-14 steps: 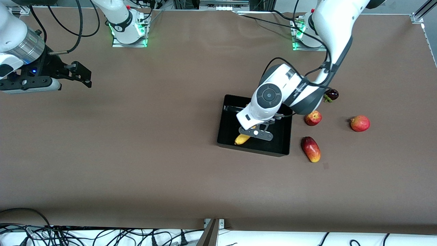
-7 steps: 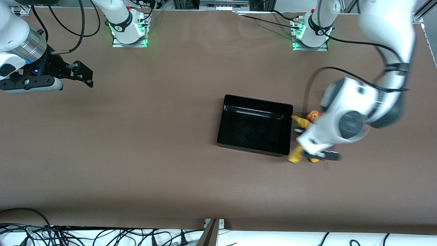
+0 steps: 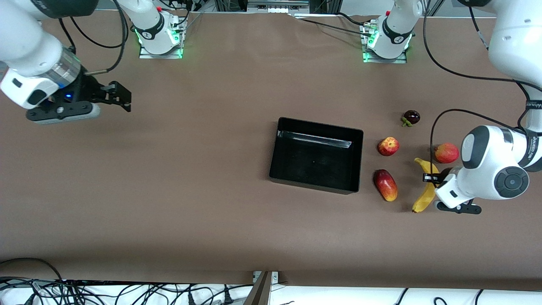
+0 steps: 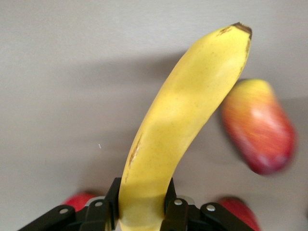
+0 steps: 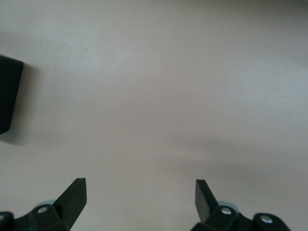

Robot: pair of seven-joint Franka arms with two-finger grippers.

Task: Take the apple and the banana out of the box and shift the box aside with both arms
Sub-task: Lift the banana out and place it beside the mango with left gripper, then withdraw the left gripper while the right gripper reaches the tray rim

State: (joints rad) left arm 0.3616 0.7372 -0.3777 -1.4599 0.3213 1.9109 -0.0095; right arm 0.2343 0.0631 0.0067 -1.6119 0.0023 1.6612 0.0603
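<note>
My left gripper (image 3: 432,178) is shut on the yellow banana (image 3: 424,192) around its middle. It holds the banana over the bare table beside the oblong red-yellow fruit (image 3: 385,185), toward the left arm's end from the black tray (image 3: 276,152). In the left wrist view the banana (image 4: 183,120) sticks out from between the jaws of my left gripper (image 4: 143,204). The tray holds nothing. The small red apple (image 3: 388,146) lies on the table beside the tray. My right gripper (image 3: 120,97) is open and empty over the table at the right arm's end, and its jaws also show apart in its wrist view (image 5: 139,195).
A round red fruit with a nub (image 3: 446,152) lies close to the left arm's wrist. A small dark fruit (image 3: 411,117) lies farther from the front camera than the apple. The oblong fruit (image 4: 257,127) shows beside the banana. A black corner (image 5: 9,96) shows at the right wrist view's edge.
My left gripper has carried the banana from over the tray, past the oblong fruit, toward the left arm's end. My right gripper has shifted slightly toward the table's middle.
</note>
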